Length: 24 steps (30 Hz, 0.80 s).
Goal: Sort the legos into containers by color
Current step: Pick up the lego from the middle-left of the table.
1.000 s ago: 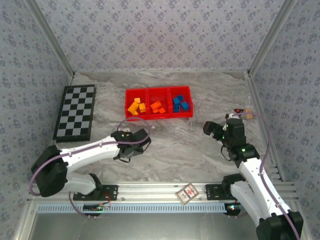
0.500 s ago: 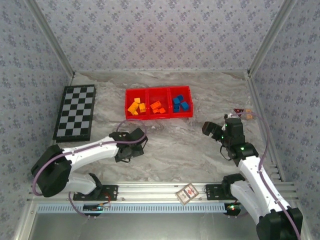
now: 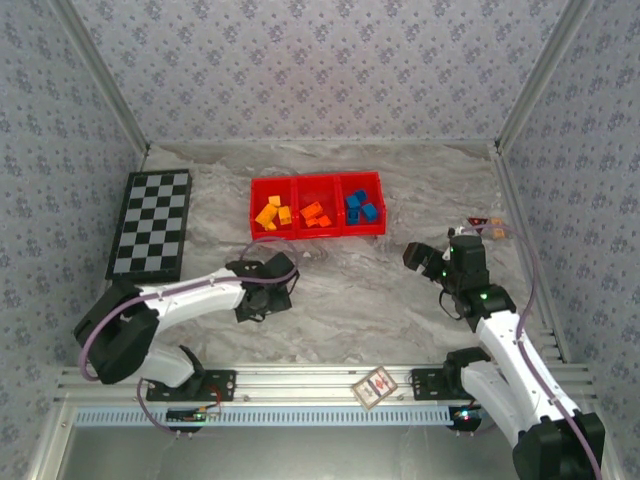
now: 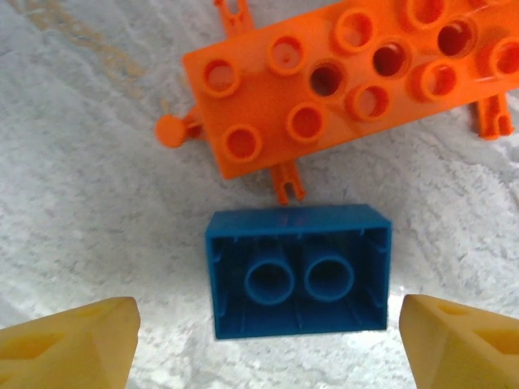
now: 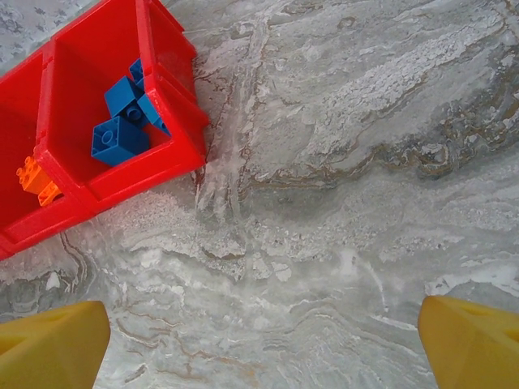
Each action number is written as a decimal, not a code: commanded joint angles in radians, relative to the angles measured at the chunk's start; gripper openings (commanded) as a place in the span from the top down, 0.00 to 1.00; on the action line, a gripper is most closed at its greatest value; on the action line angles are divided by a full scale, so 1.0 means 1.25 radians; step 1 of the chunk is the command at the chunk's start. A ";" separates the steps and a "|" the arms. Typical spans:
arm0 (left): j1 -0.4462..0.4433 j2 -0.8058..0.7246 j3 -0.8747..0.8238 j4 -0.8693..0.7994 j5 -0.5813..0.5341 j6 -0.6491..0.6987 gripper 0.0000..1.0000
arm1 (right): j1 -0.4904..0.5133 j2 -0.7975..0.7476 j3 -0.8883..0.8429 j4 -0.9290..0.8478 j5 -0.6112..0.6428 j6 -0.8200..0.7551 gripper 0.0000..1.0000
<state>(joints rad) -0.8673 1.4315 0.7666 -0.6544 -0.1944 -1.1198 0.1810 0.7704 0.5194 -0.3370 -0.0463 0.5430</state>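
Note:
A blue lego [image 4: 298,271] lies upside down on the marble table, its hollow underside facing up. It sits between the yellow fingertips [image 4: 69,344] of my left gripper [image 4: 268,348], which is open with a gap on both sides. Just beyond the blue lego lies a flat orange lego plate [image 4: 349,77]. From above, my left gripper [image 3: 262,290] is in front of the red tray [image 3: 316,238]. Its containers hold yellow-orange legos [image 3: 272,213], orange legos [image 3: 315,214] and blue legos [image 3: 360,207]. My right gripper [image 3: 425,258] is open over bare table, right of the tray.
A black-and-white checkered board [image 3: 150,224] lies at the left. A small card [image 3: 373,386] rests on the near rail. Small items [image 3: 487,226] sit by the right wall. The tray's corner [image 5: 182,146] is at the upper left of the right wrist view, with marble below it.
My left arm has shifted a little toward the near right, and its jaws have narrowed slightly. The right arm has not moved.

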 commanded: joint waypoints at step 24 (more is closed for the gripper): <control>0.055 0.029 0.009 0.032 0.040 0.035 0.63 | 0.010 0.022 -0.004 0.011 -0.014 0.020 0.00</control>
<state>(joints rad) -0.7986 1.4830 0.7860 -0.6308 -0.1421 -1.0912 0.1856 0.7971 0.5186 -0.3305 -0.0605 0.5613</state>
